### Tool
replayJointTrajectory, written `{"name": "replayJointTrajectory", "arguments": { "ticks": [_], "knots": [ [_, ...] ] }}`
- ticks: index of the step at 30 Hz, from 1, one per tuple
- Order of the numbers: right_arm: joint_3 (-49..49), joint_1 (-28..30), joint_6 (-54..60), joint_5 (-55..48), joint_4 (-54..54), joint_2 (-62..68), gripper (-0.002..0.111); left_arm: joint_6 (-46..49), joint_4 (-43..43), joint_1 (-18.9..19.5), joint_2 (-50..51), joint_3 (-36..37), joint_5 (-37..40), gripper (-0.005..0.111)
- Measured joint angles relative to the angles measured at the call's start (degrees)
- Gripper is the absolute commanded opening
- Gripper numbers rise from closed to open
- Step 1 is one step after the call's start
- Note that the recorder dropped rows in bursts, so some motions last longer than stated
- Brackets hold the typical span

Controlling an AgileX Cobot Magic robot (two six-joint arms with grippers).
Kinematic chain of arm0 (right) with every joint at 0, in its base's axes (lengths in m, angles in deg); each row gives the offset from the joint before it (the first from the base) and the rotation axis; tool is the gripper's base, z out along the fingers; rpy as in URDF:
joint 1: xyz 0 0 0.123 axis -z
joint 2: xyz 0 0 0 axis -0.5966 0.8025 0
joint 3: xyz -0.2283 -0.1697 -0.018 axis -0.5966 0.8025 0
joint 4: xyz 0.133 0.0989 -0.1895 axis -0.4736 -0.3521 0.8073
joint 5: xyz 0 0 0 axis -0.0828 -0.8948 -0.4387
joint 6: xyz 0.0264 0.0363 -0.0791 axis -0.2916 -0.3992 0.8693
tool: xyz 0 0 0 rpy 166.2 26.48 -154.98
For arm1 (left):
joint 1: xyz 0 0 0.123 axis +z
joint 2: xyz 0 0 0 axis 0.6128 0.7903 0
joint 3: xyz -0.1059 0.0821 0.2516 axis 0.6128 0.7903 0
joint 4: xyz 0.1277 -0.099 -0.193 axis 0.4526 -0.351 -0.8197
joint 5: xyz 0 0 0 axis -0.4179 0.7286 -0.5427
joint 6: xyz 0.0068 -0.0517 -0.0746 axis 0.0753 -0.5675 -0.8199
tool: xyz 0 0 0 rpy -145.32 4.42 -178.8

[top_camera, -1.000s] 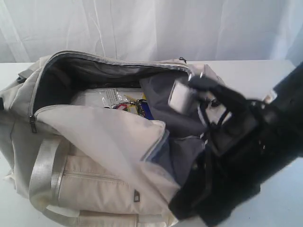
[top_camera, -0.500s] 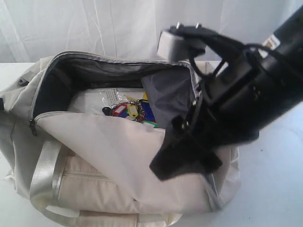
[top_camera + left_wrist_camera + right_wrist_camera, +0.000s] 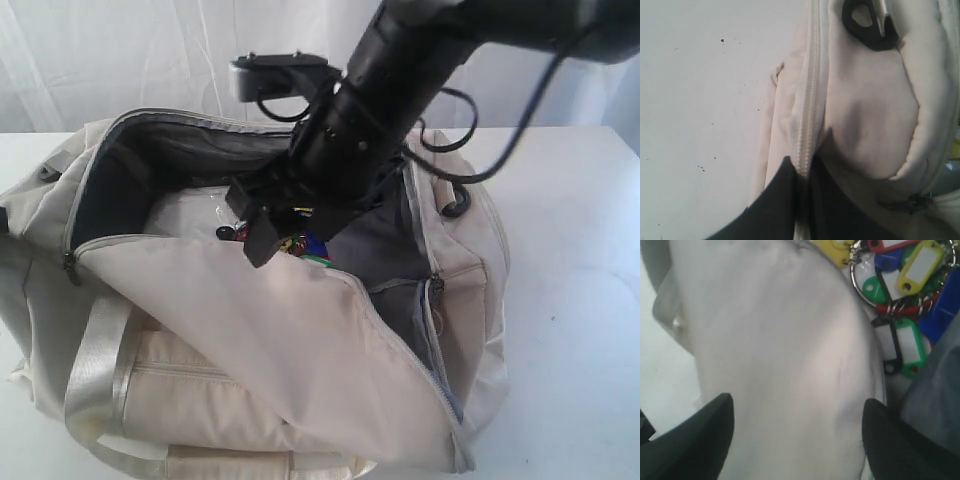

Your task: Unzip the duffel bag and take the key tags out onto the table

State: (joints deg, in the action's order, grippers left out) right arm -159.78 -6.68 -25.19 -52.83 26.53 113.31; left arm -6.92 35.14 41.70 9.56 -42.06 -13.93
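The cream duffel bag (image 3: pixel 250 330) lies unzipped on the white table (image 3: pixel 570 300), its front flap lying over the front of the opening and the grey lining showing. The key tags (image 3: pixel 300 243) sit inside the opening on a metal ring, coloured yellow, green, blue and red (image 3: pixel 905 285). My right gripper (image 3: pixel 262 235) hangs over the opening just beside the tags. Its jaws stand open (image 3: pixel 797 405) above the cream flap (image 3: pixel 780 340), holding nothing. My left gripper (image 3: pixel 800 170) is shut on the zip seam at the bag's end (image 3: pixel 870 115). It is not seen in the exterior view.
A clear plastic packet (image 3: pixel 190 210) lies inside the bag under the tags. A pale webbing handle (image 3: pixel 95 360) hangs on the bag's front. The arm's black cable (image 3: pixel 455 190) loops over the bag's right end. A white curtain stands behind.
My right arm has swung from the bag's front right up and across to the left, over the opening. It now covers part of the tags. The bag has stayed open.
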Motion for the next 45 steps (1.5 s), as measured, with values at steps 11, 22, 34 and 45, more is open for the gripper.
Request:
{"name": "replayJointTrajectory", "arguments": {
  "ticks": [11, 22, 34, 45],
  "knots": [
    [-6.7, 0.0, -0.2, 0.3, 0.3, 13.3, 0.050, 0.0, 0.0, 0.0, 0.0, 0.0, 0.0, 0.000],
    [-6.8, -0.1, 4.0, -3.1, -6.8, 7.9, 0.000, 0.0, 0.0, 0.0, 0.0, 0.0, 0.0, 0.000],
    [-1.4, -11.5, 7.4, -5.3, -14.3, 5.4, 0.009, 0.0, 0.0, 0.0, 0.0, 0.0, 0.0, 0.000],
    [2.6, -20.2, 6.3, -5.7, -14.4, 4.7, 0.075, 0.0, 0.0, 0.0, 0.0, 0.0, 0.0, 0.000]
  ]
}}
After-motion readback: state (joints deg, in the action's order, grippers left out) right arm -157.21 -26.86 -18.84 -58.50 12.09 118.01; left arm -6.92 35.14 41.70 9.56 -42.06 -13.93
